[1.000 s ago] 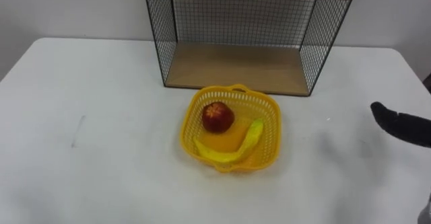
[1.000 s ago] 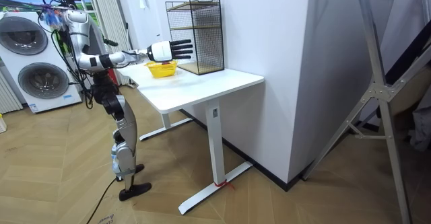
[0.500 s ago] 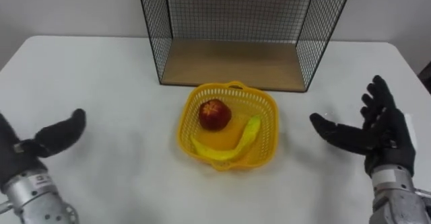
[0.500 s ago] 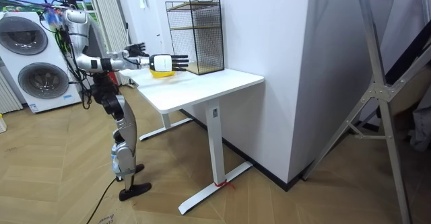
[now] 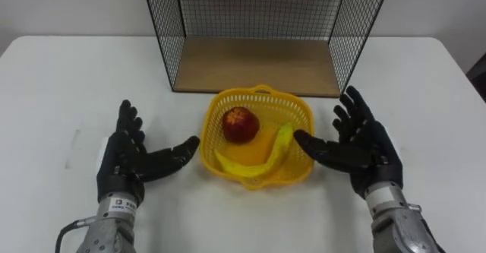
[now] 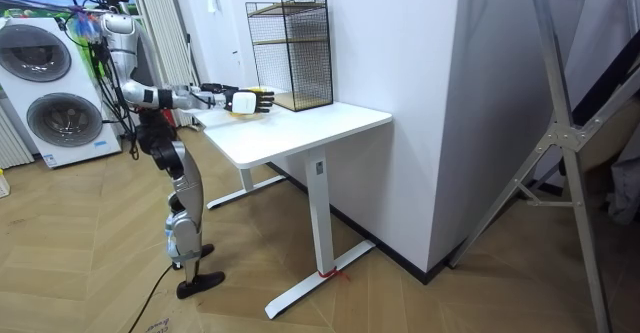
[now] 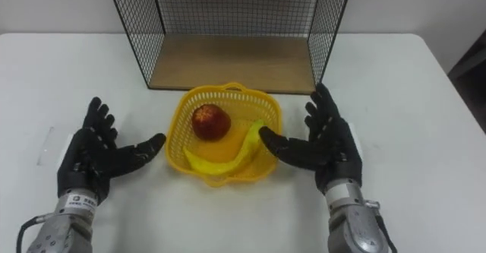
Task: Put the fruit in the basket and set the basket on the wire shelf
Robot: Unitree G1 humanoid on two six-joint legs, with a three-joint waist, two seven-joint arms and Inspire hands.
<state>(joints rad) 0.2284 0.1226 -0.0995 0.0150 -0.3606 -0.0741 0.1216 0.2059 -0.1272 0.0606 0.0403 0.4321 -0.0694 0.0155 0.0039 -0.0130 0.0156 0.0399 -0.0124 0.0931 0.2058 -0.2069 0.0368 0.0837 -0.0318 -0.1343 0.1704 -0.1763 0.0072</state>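
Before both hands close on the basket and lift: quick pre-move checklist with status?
1. Fruit loaded: apple and banana both lie in the basket: ok.
2. Hands flank the basket: left hand open on its left, right hand open on its right: ok.
3. Grasp on the basket: no fingers curled round the rim: not ok.
4. Right thumb clear of the banana's end at the rim: cannot tell.
5. Drop spot: wire shelf stands directly behind the basket, bottom board bare: ok.
6. Basket fits through the shelf opening: cannot tell.
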